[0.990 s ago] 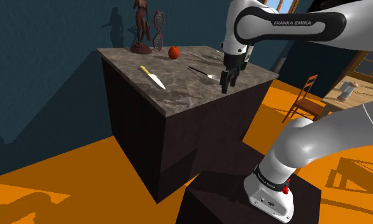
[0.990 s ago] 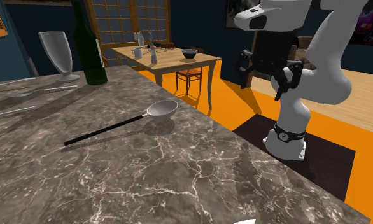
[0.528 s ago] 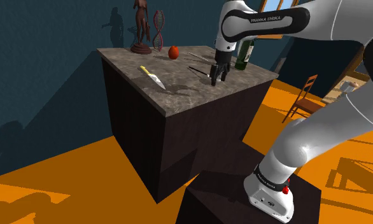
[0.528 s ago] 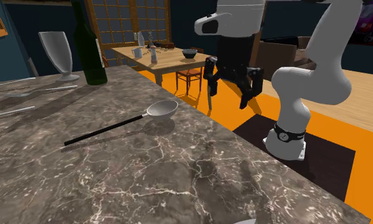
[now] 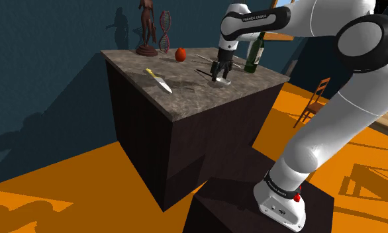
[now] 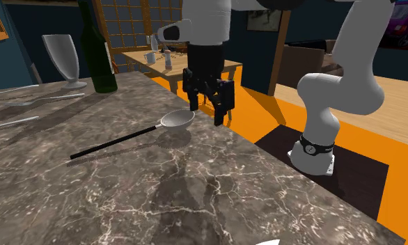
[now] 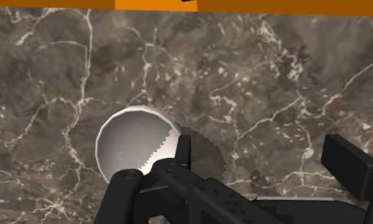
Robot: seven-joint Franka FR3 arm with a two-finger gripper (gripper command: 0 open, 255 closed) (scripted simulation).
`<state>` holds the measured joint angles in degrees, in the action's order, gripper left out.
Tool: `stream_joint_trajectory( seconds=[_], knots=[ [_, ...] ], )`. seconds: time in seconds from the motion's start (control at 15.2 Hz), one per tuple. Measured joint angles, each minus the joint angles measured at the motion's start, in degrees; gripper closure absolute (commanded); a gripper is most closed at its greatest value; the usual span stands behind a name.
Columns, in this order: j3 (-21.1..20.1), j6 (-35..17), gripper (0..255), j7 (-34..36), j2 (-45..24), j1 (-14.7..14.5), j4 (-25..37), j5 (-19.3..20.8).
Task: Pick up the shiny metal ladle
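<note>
The ladle (image 6: pixel 176 120) lies flat on the dark marble counter (image 6: pixel 195 202), its shiny round bowl near the counter's edge and its thin black handle running toward the second exterior view's left. My black gripper (image 6: pixel 207 108) hovers open just above the counter beside the bowl, fingers pointing down. In the wrist view the bowl (image 7: pixel 134 144) sits just outside one finger (image 7: pixel 182 151), not in the gap of the gripper (image 7: pixel 268 162); the handle is hidden under the hand. In the shoulder view the gripper (image 5: pixel 219 73) stands over the bowl (image 5: pixel 223 82). Nothing is held.
A dark bottle (image 6: pixel 97 49) and a clear glass (image 6: pixel 62 59) stand behind the ladle, with forks (image 6: pixel 28 101) beside them. A knife (image 5: pixel 159 81), a red apple (image 5: pixel 180 54), a statue (image 5: pixel 146 30) and a helix model (image 5: pixel 165 32) occupy the counter's other end.
The gripper has swung in from beyond the counter's edge to over the marble, stopping right by the ladle's bowl. The ladle has not moved.
</note>
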<state>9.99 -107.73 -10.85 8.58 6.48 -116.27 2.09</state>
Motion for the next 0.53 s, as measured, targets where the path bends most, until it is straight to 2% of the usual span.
stream_joint_trajectory(
  seconds=[0.53],
  knots=[
    [3.52, -2.22, 0, -3.76, -15.39, 3.18, 16.28, -6.89]
  ],
)
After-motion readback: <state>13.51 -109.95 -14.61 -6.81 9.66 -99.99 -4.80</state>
